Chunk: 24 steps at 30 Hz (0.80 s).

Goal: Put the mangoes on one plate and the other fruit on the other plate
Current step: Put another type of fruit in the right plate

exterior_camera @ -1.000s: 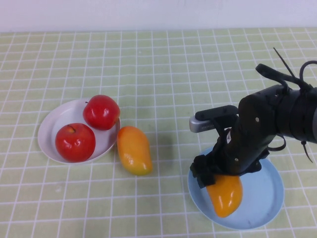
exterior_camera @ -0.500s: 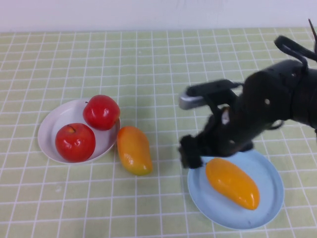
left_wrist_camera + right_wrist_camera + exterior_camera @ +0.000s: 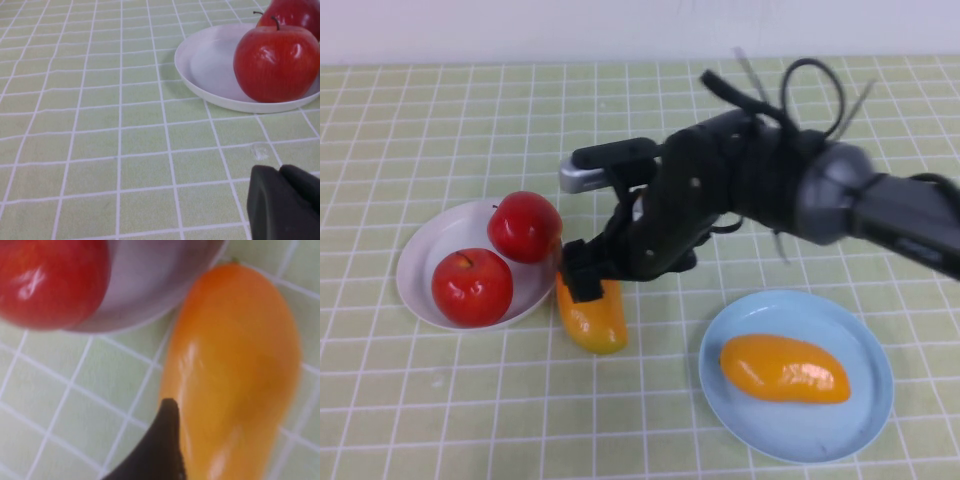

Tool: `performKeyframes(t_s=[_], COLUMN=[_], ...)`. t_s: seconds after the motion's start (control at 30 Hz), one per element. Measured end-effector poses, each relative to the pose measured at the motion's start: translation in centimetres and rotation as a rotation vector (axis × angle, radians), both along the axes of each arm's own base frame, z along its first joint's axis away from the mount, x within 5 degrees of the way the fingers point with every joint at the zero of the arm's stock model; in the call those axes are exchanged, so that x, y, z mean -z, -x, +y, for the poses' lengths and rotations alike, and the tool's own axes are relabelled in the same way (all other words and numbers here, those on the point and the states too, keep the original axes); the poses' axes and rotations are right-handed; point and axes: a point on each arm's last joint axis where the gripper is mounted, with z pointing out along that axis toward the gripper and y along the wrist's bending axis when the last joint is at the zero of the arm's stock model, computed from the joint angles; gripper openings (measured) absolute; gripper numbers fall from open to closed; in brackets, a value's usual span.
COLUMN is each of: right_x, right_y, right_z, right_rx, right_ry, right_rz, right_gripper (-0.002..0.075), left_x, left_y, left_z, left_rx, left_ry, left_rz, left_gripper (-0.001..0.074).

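One mango (image 3: 783, 368) lies on the light blue plate (image 3: 860, 400) at the front right. The second mango (image 3: 592, 318) lies on the cloth beside the white plate (image 3: 425, 250), which holds two red apples (image 3: 524, 226) (image 3: 471, 286). My right gripper (image 3: 582, 283) hangs open over that mango's far end. In the right wrist view one dark finger (image 3: 167, 440) stands beside the mango (image 3: 235, 370), and the other finger is hidden. My left gripper (image 3: 282, 200) is shut and low over the cloth, short of the white plate (image 3: 210, 65) and an apple (image 3: 276, 62).
A green checked cloth (image 3: 640, 120) covers the whole table. My right arm (image 3: 800, 190) stretches across the middle from the right edge. A pale wall runs along the back.
My right gripper let go of the mango, which now lies flat on the blue plate. The arm swung left across the table to the second mango.
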Motion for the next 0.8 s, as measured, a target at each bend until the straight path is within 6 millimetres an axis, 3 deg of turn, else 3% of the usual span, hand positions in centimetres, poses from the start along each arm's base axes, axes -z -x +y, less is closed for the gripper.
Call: performKeyframes(t_s=[0.27,0.57,0.63,0.73,0.8], right_x=[2.6,5.1,5.2,5.2,5.0], right_y=[-2.2,-2.7,-2.7,-2.7,-2.6], right_z=[2.3,2.9,3.0,2.9,2.9], right_rx=[-0.005,-0.008,-0.010,-0.011,-0.012], right_ry=[0.015,0.049,0.050,0.053,0.057], right_rz=[0.031,0.063,0.062,0.061,0.066], right_gripper=[0.0691,0.0689,0.0671,0.0573,0.0565], left_x=[0.0,0.0,0.0,0.0,0.0], left_y=[0.0,0.0,0.0,0.0,0.0], left_z=[0.0,0.0,0.0,0.0,0.0], left_rx=[0.000,0.000,0.000,0.000,0.000], left_ry=[0.000,0.000,0.000,0.000,0.000], left_rz=[0.000,0.000,0.000,0.000,0.000], left_gripper=[0.0001,0.0000,0.0001,0.0000,0.0001])
